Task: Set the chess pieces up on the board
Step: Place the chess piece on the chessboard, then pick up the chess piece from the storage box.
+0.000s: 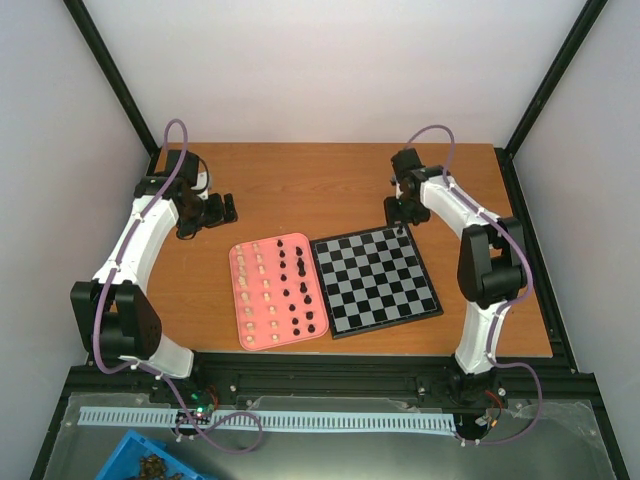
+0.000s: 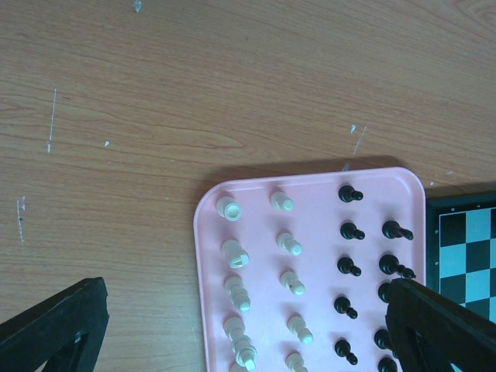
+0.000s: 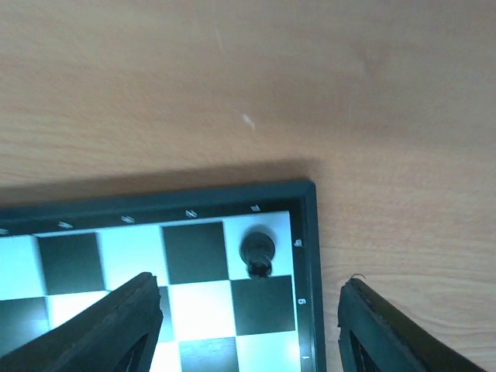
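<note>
End effector of the left arm (image 1: 225, 208) hangs wide open and empty over the brown wooden surface (image 1: 300, 180), near the pink rounded plastic tray (image 1: 236, 290); on the tray stand tiny cream chess pieces (image 1: 262, 290) at left and black ones (image 1: 300, 285) at right; just beside it lies the flat black-and-white checked board (image 1: 375, 280); one black piece (image 3: 256, 249) stands on its far right corner square, untouched between the parted fingers of the right end effector (image 3: 249, 287).

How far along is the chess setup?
Barely begun. One black piece stands on a corner square of the board, the open right claw hovering over it. Nothing is in hand: the left claw is open too, near the pink tray. All the other pieces, cream and black, sit on that tray.
</note>
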You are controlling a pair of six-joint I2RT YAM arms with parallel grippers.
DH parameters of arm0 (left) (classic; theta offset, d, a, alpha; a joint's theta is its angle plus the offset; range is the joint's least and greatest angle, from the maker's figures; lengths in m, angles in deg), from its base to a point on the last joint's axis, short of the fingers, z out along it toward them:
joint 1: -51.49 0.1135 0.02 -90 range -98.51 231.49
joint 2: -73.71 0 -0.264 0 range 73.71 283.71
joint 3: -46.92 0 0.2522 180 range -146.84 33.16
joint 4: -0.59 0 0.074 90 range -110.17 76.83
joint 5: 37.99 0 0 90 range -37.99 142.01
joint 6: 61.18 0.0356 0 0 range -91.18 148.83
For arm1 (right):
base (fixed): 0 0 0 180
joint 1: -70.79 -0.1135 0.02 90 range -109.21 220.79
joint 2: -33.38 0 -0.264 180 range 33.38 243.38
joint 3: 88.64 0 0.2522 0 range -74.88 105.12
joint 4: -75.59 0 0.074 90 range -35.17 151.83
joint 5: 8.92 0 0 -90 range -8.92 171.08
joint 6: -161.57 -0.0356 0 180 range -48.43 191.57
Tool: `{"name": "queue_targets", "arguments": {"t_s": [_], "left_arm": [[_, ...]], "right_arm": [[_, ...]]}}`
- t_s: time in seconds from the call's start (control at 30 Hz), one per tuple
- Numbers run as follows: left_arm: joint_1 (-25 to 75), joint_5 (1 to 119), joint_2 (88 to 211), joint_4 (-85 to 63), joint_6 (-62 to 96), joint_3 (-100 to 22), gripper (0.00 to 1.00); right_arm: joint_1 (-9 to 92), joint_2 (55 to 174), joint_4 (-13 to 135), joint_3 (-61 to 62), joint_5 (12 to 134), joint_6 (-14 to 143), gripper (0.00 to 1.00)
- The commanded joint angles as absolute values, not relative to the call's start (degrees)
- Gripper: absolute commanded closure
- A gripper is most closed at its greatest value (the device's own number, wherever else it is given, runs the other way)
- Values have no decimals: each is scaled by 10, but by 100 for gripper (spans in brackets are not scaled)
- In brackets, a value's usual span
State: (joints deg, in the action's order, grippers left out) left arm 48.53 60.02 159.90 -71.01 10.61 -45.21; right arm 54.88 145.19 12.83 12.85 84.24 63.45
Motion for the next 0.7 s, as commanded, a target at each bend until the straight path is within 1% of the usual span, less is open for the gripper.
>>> {"name": "queue_targets", "arguments": {"t_s": [0.0,0.17,0.3,0.4,0.67], "left_arm": [[482,601,1602,-713,107,-470,0],[483,601,1600,-714,106,-470,0],[482,601,1596,-716,105,-471,0],[482,603,1590,-715,103,-467,0],[483,603,1585,-719,100,-469,0]], "right_arm": [[505,1418,88,207,854,641,37],[407,1460,51,291,825,632,37],[341,1510,58,324,780,615,38],[319,1535,78,331,733,594,40],[275,1591,87,373,699,603,42]]}}
